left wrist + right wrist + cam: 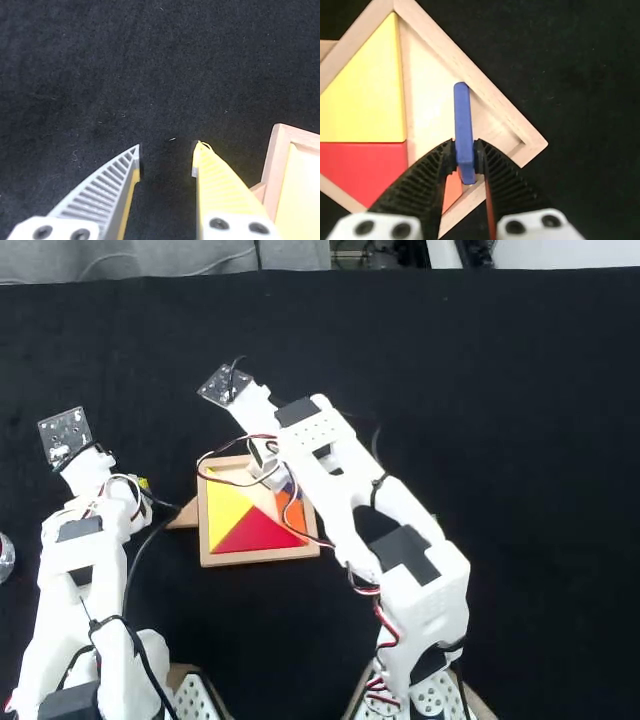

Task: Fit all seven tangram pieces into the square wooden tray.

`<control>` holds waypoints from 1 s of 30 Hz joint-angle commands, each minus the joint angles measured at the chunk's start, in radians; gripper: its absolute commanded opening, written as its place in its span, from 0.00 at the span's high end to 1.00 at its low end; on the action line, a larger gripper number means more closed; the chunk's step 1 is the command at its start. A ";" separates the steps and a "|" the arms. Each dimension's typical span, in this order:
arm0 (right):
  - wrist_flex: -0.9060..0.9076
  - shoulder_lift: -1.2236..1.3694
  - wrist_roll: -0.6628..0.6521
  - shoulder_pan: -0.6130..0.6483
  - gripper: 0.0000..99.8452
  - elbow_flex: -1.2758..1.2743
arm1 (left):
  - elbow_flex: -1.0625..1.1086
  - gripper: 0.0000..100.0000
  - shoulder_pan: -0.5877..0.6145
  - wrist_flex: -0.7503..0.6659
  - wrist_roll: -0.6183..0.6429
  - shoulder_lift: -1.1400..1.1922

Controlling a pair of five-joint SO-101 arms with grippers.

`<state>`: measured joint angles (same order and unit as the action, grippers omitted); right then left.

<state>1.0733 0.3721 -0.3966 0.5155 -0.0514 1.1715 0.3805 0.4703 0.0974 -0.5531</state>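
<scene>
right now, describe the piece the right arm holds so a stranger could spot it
The square wooden tray lies on the black table, the right gripper over its unfilled part. Clamped in that gripper is the blue piece, standing on edge above bare wood. Unlike it, the yellow piece, the red piece and the orange piece lie flat in the tray.

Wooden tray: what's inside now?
A yellow triangle, a red triangle and an orange piece lie inside; the right tool holds a blue piece on edge over the bare tray floor. The tool hides most of the orange piece.
</scene>
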 commanded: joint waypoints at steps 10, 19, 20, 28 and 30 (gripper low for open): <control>0.000 -0.019 0.006 0.011 0.87 0.007 | -0.008 0.83 -0.015 -0.015 0.002 -0.028; 0.037 -0.111 -0.018 -0.005 0.78 0.018 | -0.007 0.83 -0.015 -0.015 0.002 -0.028; 0.032 -0.114 -0.017 -0.012 0.78 0.018 | -0.007 0.83 -0.015 -0.015 0.002 -0.028; -0.025 -0.105 -0.023 -0.097 0.78 0.025 | -0.007 0.83 -0.015 -0.015 0.002 -0.028; -0.026 -0.105 -0.025 -0.107 0.78 0.025 | -0.007 0.83 -0.015 -0.015 0.002 -0.028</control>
<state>1.0656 0.3230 -0.4089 0.4373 -0.0560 1.1715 0.3805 0.4703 0.0974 -0.5531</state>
